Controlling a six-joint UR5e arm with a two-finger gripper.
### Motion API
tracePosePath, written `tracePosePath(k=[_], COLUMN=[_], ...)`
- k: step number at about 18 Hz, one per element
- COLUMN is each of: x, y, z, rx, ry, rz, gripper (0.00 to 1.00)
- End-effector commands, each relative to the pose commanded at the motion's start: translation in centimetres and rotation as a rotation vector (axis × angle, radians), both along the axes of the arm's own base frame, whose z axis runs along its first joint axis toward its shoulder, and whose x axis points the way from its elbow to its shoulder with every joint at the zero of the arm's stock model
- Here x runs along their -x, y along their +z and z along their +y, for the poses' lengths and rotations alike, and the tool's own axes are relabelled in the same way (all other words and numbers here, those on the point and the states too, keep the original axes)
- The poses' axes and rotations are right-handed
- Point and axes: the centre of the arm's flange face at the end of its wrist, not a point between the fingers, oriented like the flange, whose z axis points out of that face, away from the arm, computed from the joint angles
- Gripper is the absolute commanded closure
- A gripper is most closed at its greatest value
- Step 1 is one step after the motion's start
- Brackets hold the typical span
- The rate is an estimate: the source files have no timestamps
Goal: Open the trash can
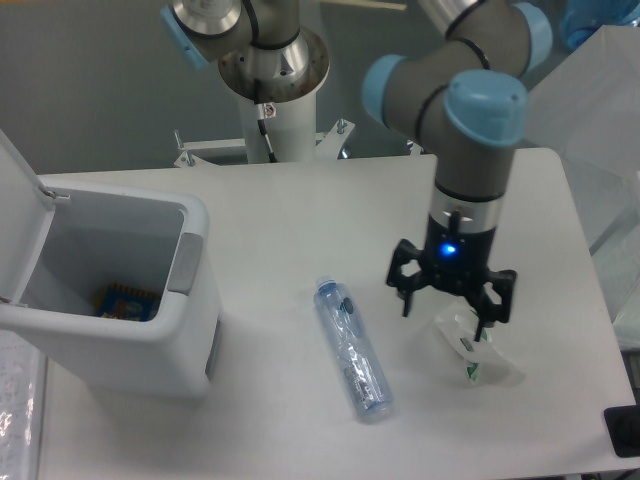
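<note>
Camera: 1 trash can (150, 345) lid up, 1 bottle (353, 349), 1 wrapper (470, 346); hand (446, 312) spread wide

The trash can (130, 300) is a big white box with round corners, and it stands up straight at the left side of the white surface (400, 200). Its flat white lid (20, 215) is open and tipped up on the far left. A grey tab (186, 265) sits on its right rim, and something small and blue and yellow (125, 300) lies at the bottom inside.
</note>
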Motion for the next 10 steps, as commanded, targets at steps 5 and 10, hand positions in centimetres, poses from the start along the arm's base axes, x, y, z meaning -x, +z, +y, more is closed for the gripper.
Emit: tracePosePath(k=[5, 10], x=[0.94, 0.42], y=[-0.54, -0.79], z=[0.22, 0.58], rx=[0.116, 0.174], ry=[-0.007, -0.011], rz=[0.000, 0.015], gripper=[0.00, 0.00])
